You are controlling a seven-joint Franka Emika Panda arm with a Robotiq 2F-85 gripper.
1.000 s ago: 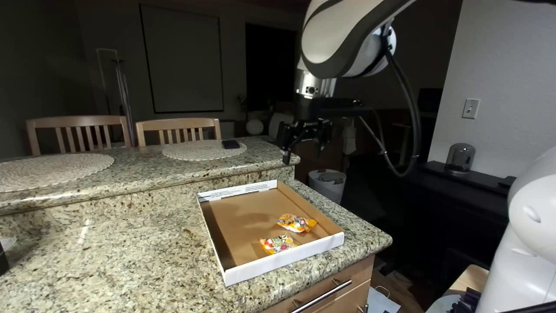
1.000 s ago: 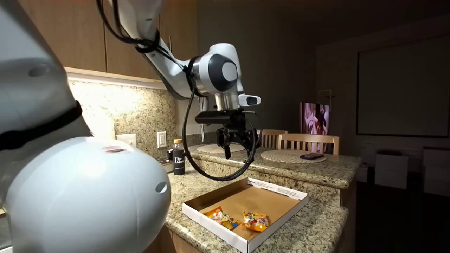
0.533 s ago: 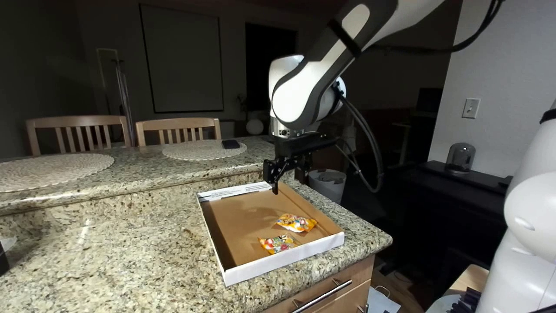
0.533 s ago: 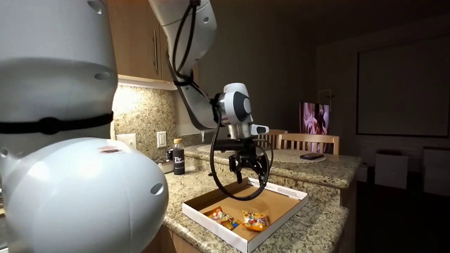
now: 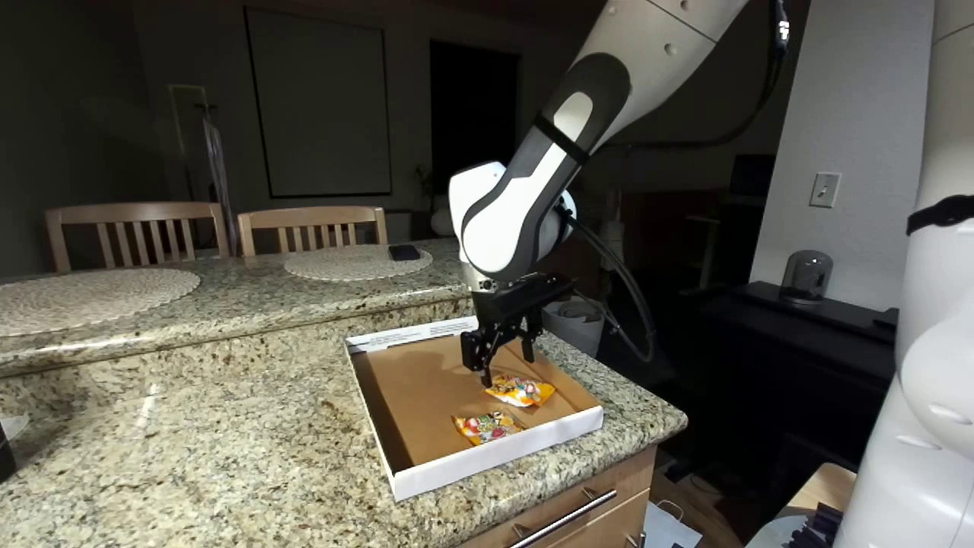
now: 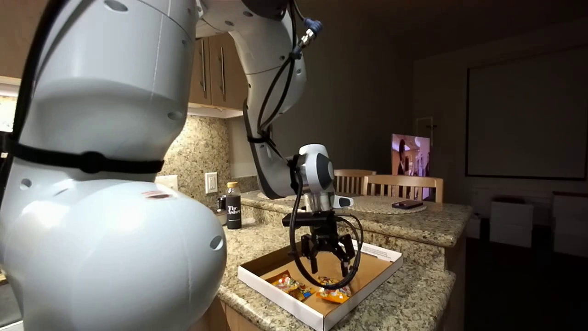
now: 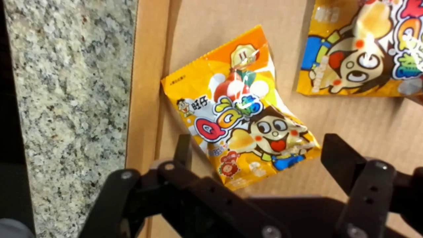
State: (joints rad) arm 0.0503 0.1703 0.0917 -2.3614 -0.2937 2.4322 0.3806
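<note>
- The claw (image 7: 256, 145) hangs low over the box (image 5: 498, 455), its fingers (image 7: 342, 162) spread wide and holding nothing.
- Just below lies the snack packet (image 7: 238, 112), inside the box, one corner at or right beside the side wall (image 7: 145, 82). A second packet (image 7: 360, 49) lies near it, apart.
- The step in hand looks like lining up over the snack packet. To do it well, bring its plump middle, not its lower end in the wrist view, between the fingers; keep the wall-side finger clear of the cardboard; lower straight and squeeze gently, as the slick wrapper could slip.
- A second ago the claw was much higher; now it has come down close. Both packets and the box lie unchanged.
</note>
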